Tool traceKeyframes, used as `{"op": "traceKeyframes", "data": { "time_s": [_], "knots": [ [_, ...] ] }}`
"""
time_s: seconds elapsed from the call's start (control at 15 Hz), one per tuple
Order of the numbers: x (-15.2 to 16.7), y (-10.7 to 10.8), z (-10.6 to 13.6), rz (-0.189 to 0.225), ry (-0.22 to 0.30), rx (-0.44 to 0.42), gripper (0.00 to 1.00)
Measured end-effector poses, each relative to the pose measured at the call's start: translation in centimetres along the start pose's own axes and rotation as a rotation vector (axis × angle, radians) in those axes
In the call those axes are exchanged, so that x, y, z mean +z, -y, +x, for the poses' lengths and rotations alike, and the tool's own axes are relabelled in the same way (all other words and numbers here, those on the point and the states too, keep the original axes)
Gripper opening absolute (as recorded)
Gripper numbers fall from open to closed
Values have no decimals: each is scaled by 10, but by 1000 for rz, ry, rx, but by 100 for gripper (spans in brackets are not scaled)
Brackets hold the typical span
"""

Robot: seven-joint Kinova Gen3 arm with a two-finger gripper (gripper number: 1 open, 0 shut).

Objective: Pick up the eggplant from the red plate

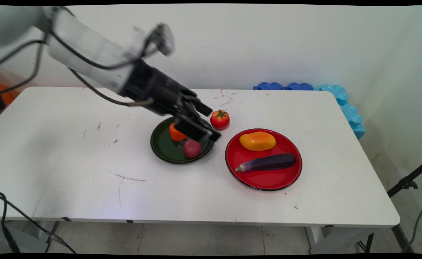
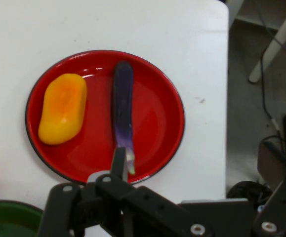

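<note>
Hovering high over the right edge of the green plate (image 1: pixel 160 145), the hand (image 1: pixel 206 124) reaches in from the upper left and points down-right toward the red plate (image 1: pixel 265 181). Fingers look spread in the main view, one tip up by the tomato (image 1: pixel 220 119), the other down at the green plate's rim, nothing between them. The hand view shows both fingers, so I can confirm the gap from there. The tomato sits on the tabletop (image 1: pixel 70 162), in the main view just beside the upper fingertip, apart from both plates. On the green plate: an orange piece (image 1: pixel 175 133) partly hidden under the hand, and a reddish ball (image 1: pixel 192 148) near the front, just below the hand. On the red plate, right of the hand: a yellow-orange fruit (image 1: pixel 257 141) at the back and an eggplant (image 1: pixel 266 162) at the front, long axis roughly left-right, slightly tilted. In the hand view the eggplant (image 2: pixel 123 113) runs nearly straight along the hand's line of sight, pale end nearest the left finger, fruit (image 2: pixel 62 108) to its left.
</note>
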Motion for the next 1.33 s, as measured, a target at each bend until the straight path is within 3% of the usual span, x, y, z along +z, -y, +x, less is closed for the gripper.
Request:
{"op": "traceKeyframes", "data": {
  "time_s": [0.67, 1.33],
  "knots": [
    [129, 18, -7, 48, 66, 10, 100],
    [213, 34, -14, 52, 101, -25, 100]
  ]
}}
